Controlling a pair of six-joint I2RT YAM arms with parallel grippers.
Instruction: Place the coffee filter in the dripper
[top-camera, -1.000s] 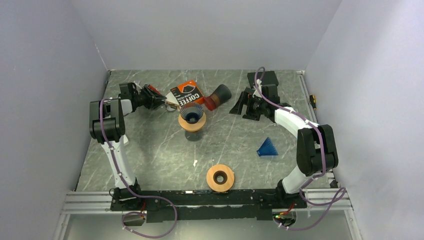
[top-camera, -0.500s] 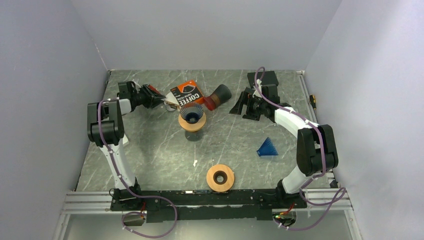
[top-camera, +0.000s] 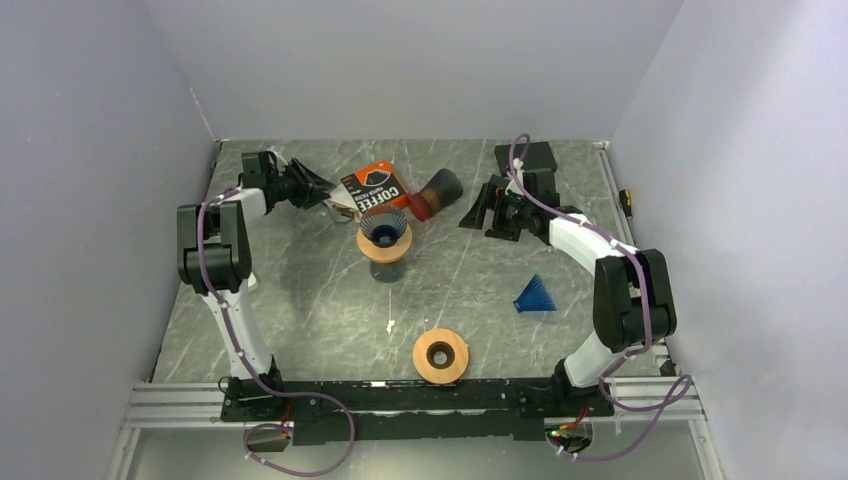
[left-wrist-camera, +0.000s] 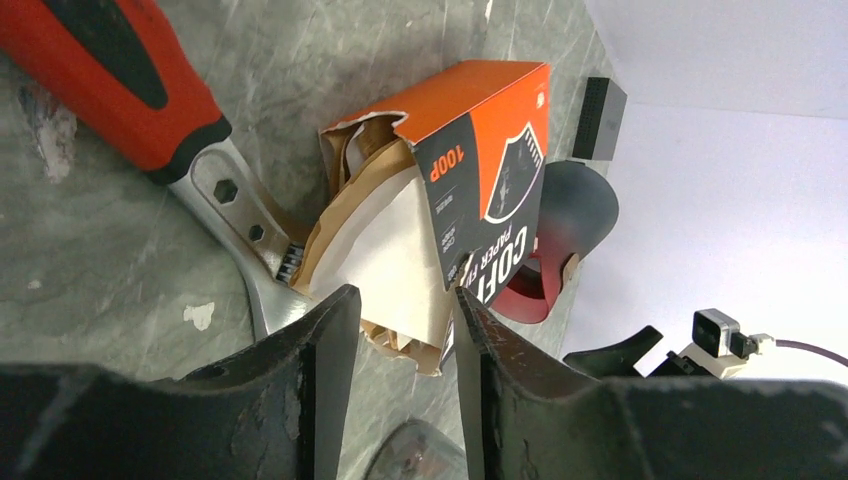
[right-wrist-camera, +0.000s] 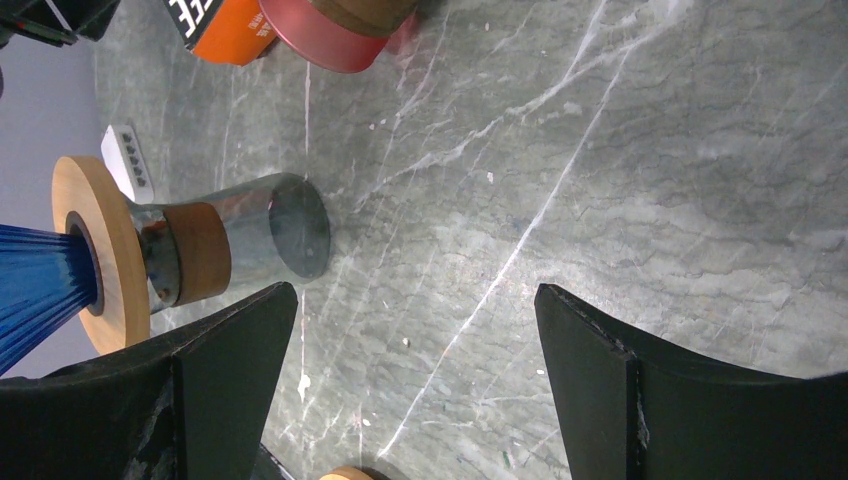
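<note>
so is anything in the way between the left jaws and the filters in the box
Nothing visible: the paper filters stick out of the orange box straight ahead of the left jaws. The red-handled tool lies beside them.

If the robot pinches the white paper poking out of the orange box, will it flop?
Probably floppy: the white paper filter looks thin and smooth. Likely very light, and it may drag the brown sheets beside it out of the torn orange cardboard box.
</note>
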